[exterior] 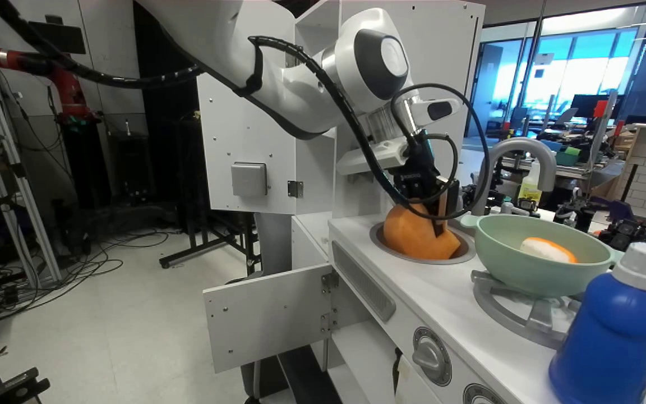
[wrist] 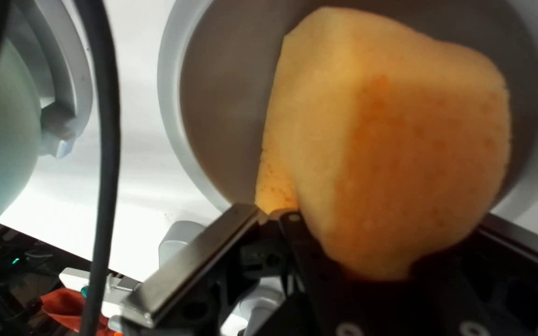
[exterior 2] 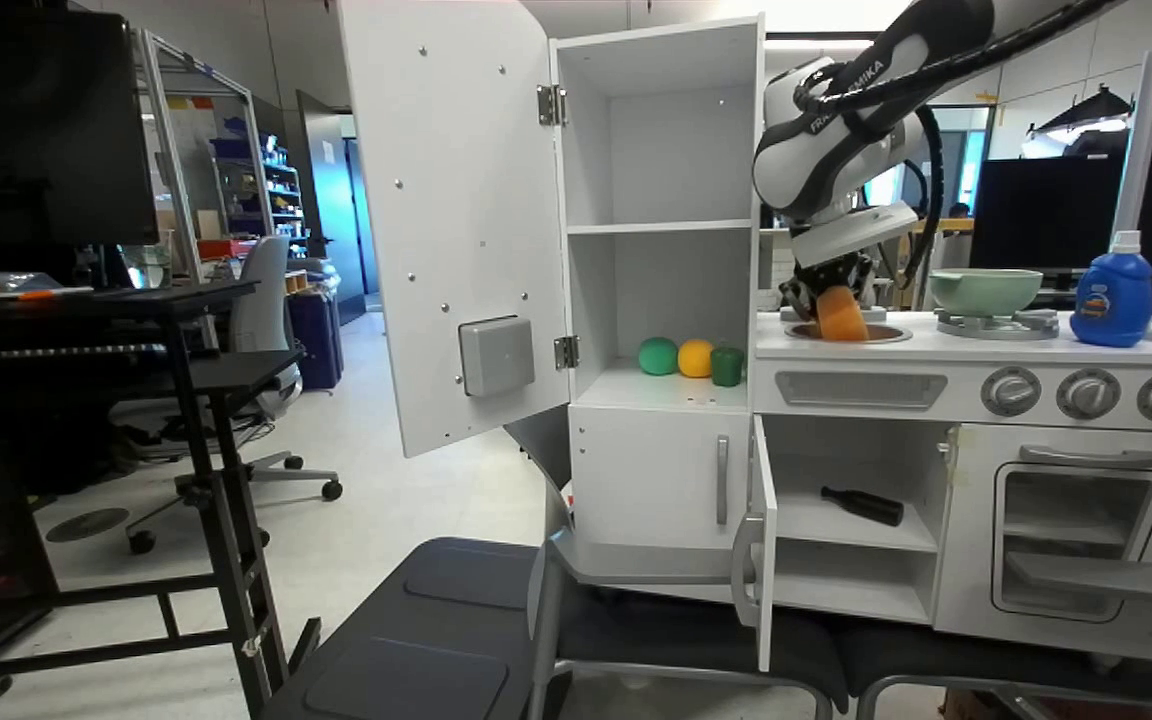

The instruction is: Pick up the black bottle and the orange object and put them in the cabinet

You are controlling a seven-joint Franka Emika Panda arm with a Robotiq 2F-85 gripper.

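Fingers [wrist: 194,264] clenched on the orange object [wrist: 390,149], in the sink [wrist: 173,112]; angled faces could let it twist loose, or it snags the sink on lifting. Black bottle [exterior 2: 864,506] lies in the cabinet [exterior 2: 831,455] below, could roll if nudged; open door [exterior: 270,314] may get bumped.

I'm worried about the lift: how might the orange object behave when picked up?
The orange object is probably light for its size: its pitted surface looks spongy in the wrist view. It likely squashes, as the gripper seems to dent it in an exterior view. Flattish facets should make it less apt to roll than a ball.
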